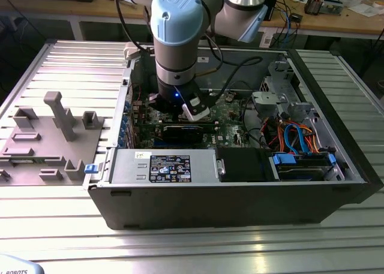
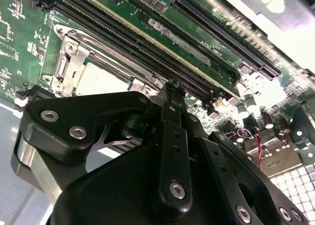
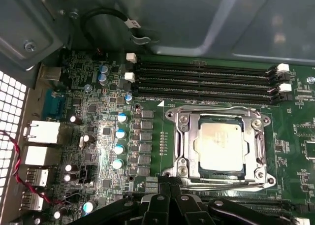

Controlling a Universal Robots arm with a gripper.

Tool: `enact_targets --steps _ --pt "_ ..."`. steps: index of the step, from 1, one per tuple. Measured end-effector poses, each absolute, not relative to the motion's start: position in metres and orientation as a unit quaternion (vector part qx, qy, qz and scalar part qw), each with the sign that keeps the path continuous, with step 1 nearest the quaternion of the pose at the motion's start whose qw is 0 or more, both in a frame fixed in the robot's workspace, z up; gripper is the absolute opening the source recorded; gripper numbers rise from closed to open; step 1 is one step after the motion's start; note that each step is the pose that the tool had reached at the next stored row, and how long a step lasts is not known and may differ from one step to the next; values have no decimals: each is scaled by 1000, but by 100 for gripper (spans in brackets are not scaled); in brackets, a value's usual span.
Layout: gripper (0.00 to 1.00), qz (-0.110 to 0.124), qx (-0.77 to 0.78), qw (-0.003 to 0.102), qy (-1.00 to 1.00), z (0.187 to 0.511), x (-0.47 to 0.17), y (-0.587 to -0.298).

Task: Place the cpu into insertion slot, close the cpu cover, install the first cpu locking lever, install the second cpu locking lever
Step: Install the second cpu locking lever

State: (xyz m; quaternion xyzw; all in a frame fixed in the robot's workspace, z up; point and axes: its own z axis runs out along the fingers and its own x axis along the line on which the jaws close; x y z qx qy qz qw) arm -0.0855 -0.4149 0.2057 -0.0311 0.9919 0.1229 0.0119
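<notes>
The cpu is seated, the cpu cover lowered; lever state cannot be told; the jaws are shut, empty.

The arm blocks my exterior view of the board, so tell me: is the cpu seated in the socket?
Observer: Yes. In the first wrist view the cpu lies flat in the socket, silver top up.
Operator: And the cpu cover?
Observer: The cpu cover lies down around the chip, framing it.
Operator: Where is the gripper?
Observer: The gripper is just beside the socket's edge, not over the cpu.
</notes>
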Motion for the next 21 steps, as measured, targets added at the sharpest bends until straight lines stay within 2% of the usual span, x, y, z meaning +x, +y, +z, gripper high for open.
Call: enact_targets --steps 14,21 --pt "11 123 -39 11 992 198 -85 -409" --pt "11 121 -39 11 992 206 -84 -409"
